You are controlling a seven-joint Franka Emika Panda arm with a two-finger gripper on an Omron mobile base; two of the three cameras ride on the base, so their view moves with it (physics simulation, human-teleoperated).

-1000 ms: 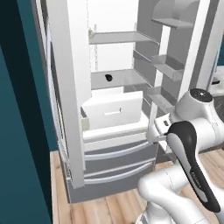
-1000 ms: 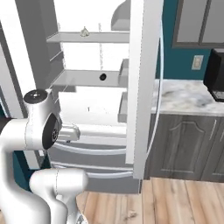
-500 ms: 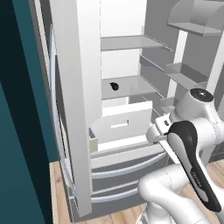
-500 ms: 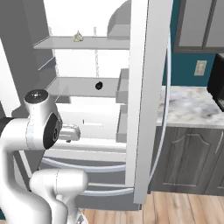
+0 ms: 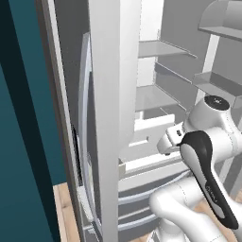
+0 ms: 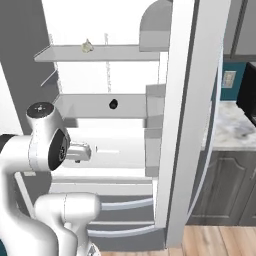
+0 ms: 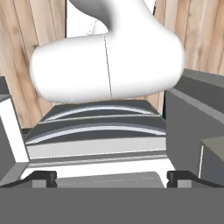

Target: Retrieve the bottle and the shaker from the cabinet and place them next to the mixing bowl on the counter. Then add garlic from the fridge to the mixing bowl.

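Note:
The fridge stands open in front of me. A small pale garlic lies on its top shelf. My gripper points down toward the fridge's lower drawers, its two dark fingertips wide apart, open and holding nothing. The arm is folded in front of the fridge's white inner drawer. The bottle, the shaker and the mixing bowl are out of view.
A small dark item sits on the middle fridge shelf. The right fridge door juts out between me and the marble counter; the left door stands close on the left. Wood floor lies below.
The whole picture has shifted: the base has driven closer to the fridge, which now looms larger. The gripper stays open and the arm keeps its folded pose.

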